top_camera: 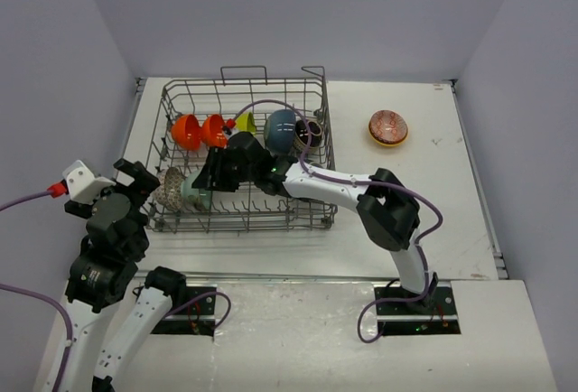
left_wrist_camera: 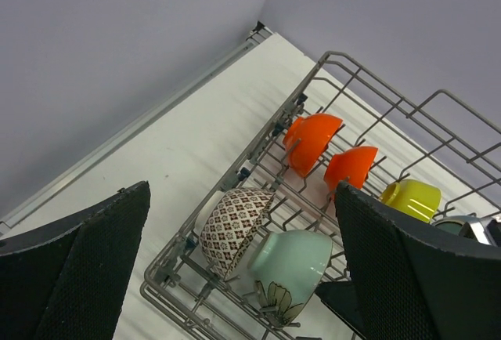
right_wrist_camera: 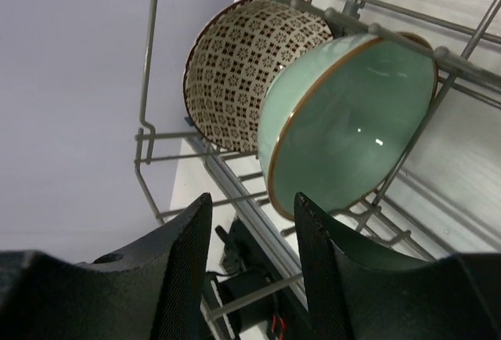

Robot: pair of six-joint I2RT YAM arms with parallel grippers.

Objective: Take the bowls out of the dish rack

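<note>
Now | table (top_camera: 442,211) white | walls (top_camera: 298,13) pale lilac | dish rack (top_camera: 271,217) left-centre

pale green glazed bowl (top_camera: 192,197): partly hidden under right gripper (top_camera: 204,179), top view | dark blue round bowl (top_camera: 281,128): near side covered by right arm (top_camera: 271,168) | grey wire dish rack (right_wrist_camera: 147,81): cropped by wrist-view edges

Count: 8 small round bowls vis., 1 large grey wire dish rack (top_camera: 244,226), 2 white-and-black robot arms (top_camera: 318,184).
Bowls by kind: 2x glossy orange-red bowl (top_camera: 185,131), 1x yellow bowl (top_camera: 245,122), 1x dark blue bowl (top_camera: 281,130), 1x dark striped bowl (top_camera: 313,132), 1x cream bowl w/ brown lattice pattern (left_wrist_camera: 232,226), 1x pale green glazed bowl (left_wrist_camera: 291,271), 1x red-brown patterned bowl (top_camera: 387,127). 7 in rack, 1 outside.
</note>
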